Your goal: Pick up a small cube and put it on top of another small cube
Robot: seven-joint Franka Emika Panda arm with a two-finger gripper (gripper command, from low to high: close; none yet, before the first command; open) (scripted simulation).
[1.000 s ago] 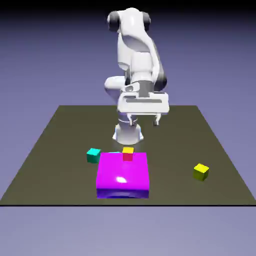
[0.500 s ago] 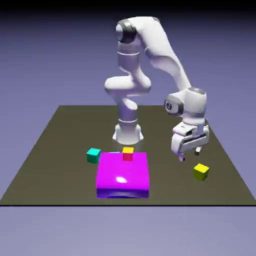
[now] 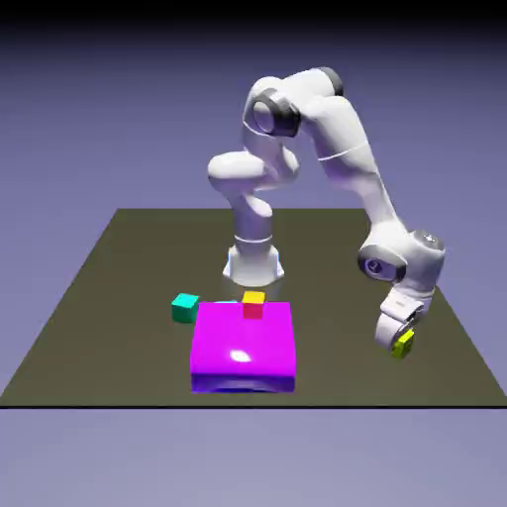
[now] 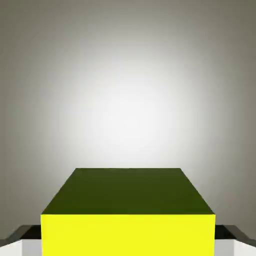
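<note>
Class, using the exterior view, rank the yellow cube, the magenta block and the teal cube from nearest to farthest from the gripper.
1. Yellow cube: at the gripper, on the exterior view's right.
2. Magenta block: in the middle, toward the table's near edge.
3. Teal cube: beyond the block, on the left.

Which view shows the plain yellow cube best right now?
The hand view: the yellow cube fills the lower frame, sitting between the pincer tips at the bottom corners. The exterior view shows only a sliver of that cube, mostly hidden behind the lowered pincer.
</note>
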